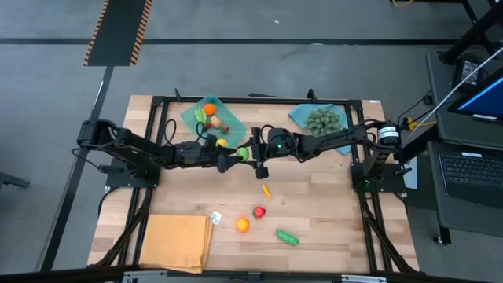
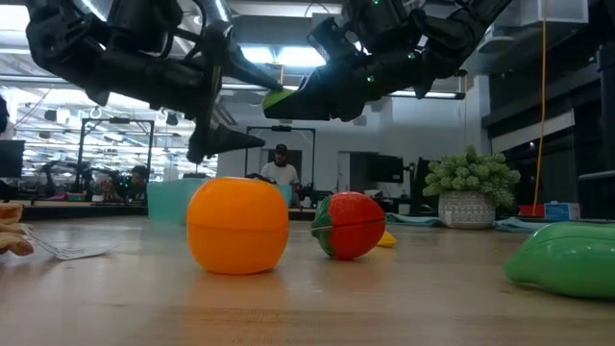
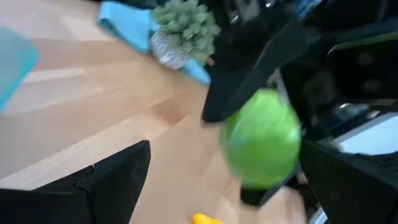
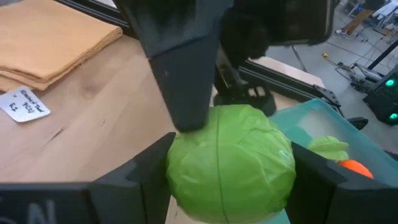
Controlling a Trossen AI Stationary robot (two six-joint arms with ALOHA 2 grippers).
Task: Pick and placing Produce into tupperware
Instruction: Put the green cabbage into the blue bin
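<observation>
Right gripper (image 4: 227,171), mid-frame in the high view, grips a green toy cabbage (image 4: 230,163) between its fingers, above the wooden table (image 1: 314,204). Left gripper (image 1: 233,158) meets it from the picture's left with fingers spread wide around the cabbage. Just up-left lies the teal tupperware (image 1: 189,116) holding an orange fruit (image 1: 210,109) and other pieces. Lower in the frame lie a yellow piece (image 1: 266,190), a red piece (image 1: 259,211), an orange (image 1: 242,225) and a green vegetable (image 1: 287,237).
</observation>
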